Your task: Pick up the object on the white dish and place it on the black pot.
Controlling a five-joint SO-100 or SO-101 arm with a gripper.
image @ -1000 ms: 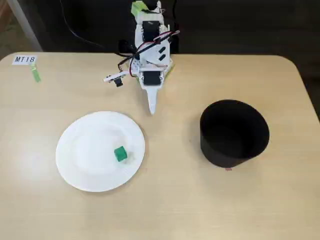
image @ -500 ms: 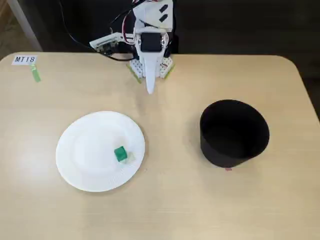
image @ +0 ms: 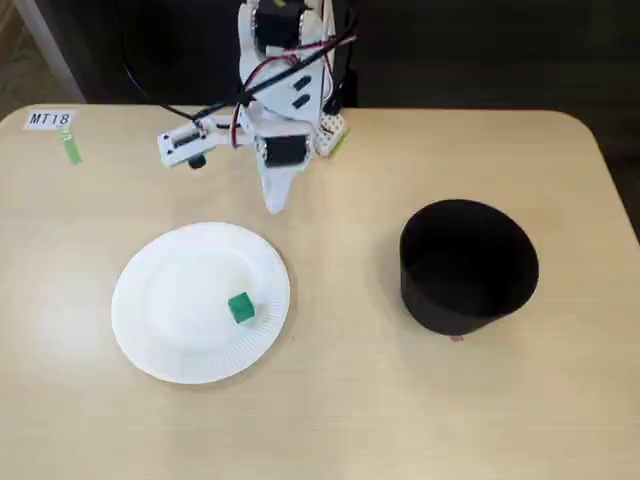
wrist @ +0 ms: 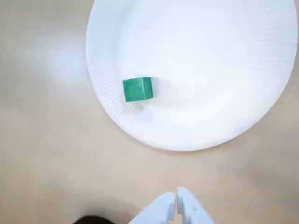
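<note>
A small green cube (image: pixel 240 308) lies on the white paper plate (image: pixel 170 320), toward its right side in the fixed view. In the wrist view the cube (wrist: pixel 138 89) sits near the rim of the plate (wrist: pixel 219 60). The black pot (image: pixel 468 266) stands upright to the right, its mouth open. My gripper (image: pixel 274 204) hangs above the table just behind the plate's far edge, pointing down, shut and holding nothing. Its white fingertips (wrist: pixel 176 201) meet at the bottom of the wrist view, clear of the plate.
A label reading MT18 (image: pixel 49 119) and a thin green tape strip (image: pixel 72 150) sit at the far left corner. The arm's base (image: pixel 300 120) stands at the table's back edge. The table's right edge lies beyond the pot.
The arm swung back and up, then came down again further left. The gripper tip now points at the table just behind the plate's far edge. Cube, plate and pot have not moved.
</note>
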